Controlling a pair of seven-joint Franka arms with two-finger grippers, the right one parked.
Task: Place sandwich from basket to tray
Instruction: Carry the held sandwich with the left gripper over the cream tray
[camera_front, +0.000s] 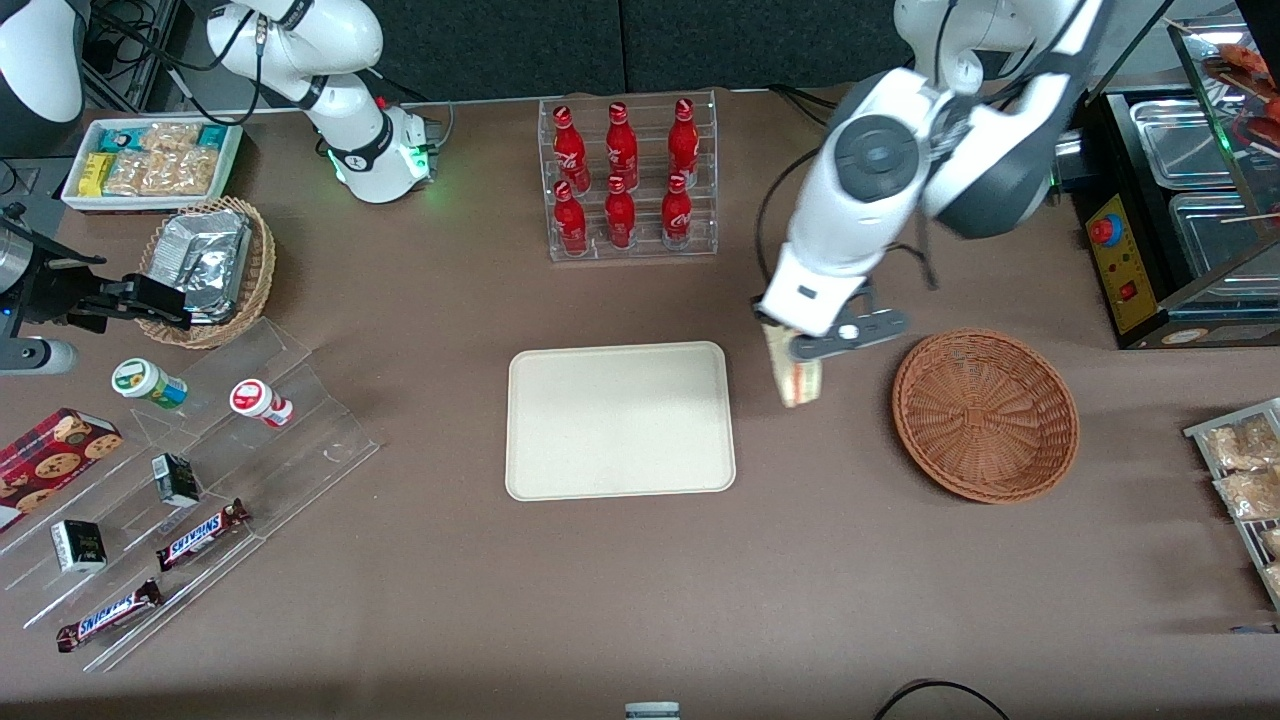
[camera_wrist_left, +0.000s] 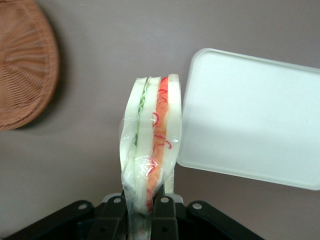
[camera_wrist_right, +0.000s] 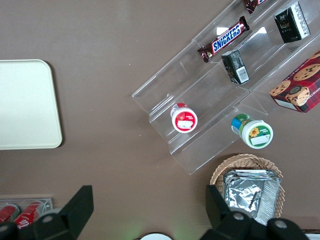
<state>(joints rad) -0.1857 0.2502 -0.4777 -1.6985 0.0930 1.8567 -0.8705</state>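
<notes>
The sandwich (camera_front: 800, 380) (camera_wrist_left: 151, 135), a plastic-wrapped wedge of white bread with a green and red-orange filling stripe, hangs above the brown table between the basket and the tray. My gripper (camera_front: 790, 350) (camera_wrist_left: 144, 207) is shut on its wrapped end. The reddish-brown woven basket (camera_front: 985, 415) (camera_wrist_left: 22, 65) sits toward the working arm's end with nothing in it. The cream-beige tray (camera_front: 620, 420) (camera_wrist_left: 255, 120) (camera_wrist_right: 25, 105) lies flat at mid-table, bare, its near rim just beside the hanging sandwich.
A clear rack of red bottles (camera_front: 628, 178) stands farther from the front camera than the tray. A tan basket with foil packets (camera_front: 205, 265), a white snack bin (camera_front: 150, 160) and an acrylic stand with snacks (camera_front: 190, 500) sit toward the parked arm's end.
</notes>
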